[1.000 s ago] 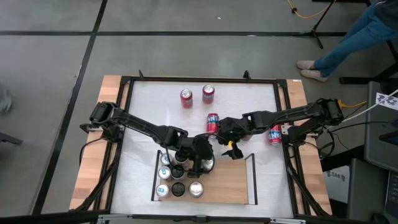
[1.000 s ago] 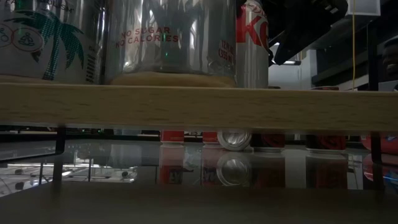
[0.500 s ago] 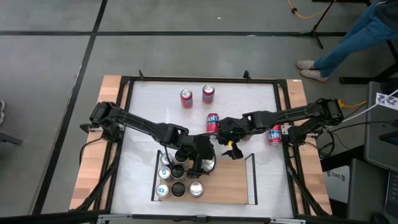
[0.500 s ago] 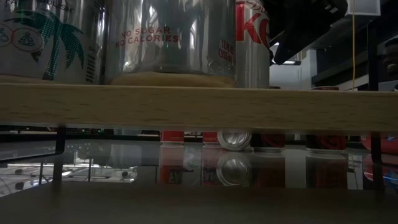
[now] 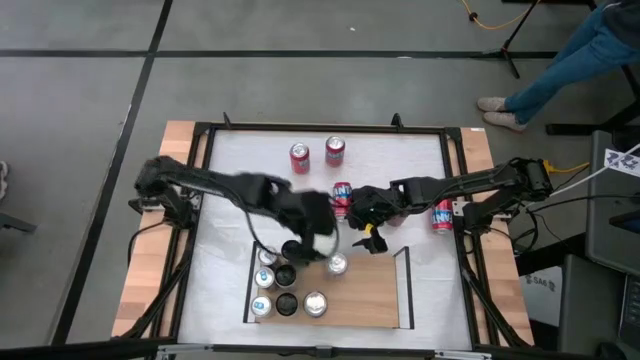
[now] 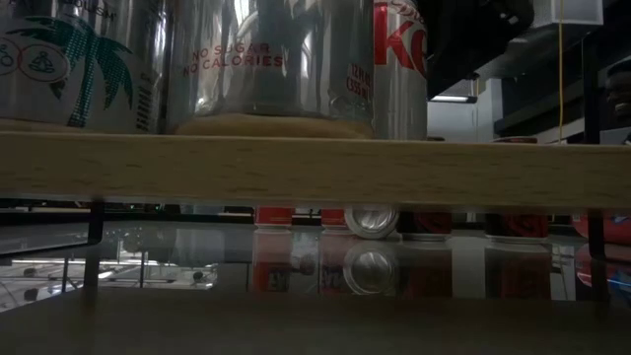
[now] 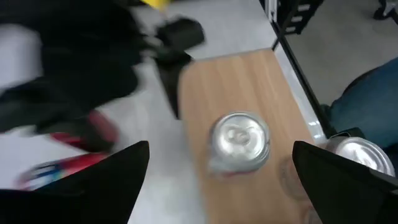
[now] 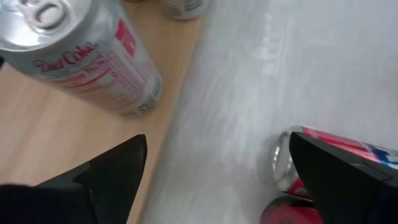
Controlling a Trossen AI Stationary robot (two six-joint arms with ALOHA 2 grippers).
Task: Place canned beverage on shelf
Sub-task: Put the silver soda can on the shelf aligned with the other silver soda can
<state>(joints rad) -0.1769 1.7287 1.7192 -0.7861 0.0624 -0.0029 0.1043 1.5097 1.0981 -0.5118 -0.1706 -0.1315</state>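
Lifting clear since the earlier frame, left gripper [image 5: 318, 228] stands off the Diet Coke can [image 5: 337, 264], now among others on the shelf [image 5: 375, 295]; jaws wide, empty. Right gripper [image 5: 364, 214] hovers over the bench [image 5: 240, 170] beside a lying red can [image 5: 342, 197]; jaws wide, empty. Right wrist view shows the can's lettering. Count: eight cans on shelf, four red cans on bench.

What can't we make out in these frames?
- High view: left gripper smeared by motion blur, fingers indistinct.
- High view: labels on the shelf cans too small to read.
- Low view: silver cans cut off by the top edge; tops unseen.
- Right wrist view: red can partly hidden behind a dark finger.
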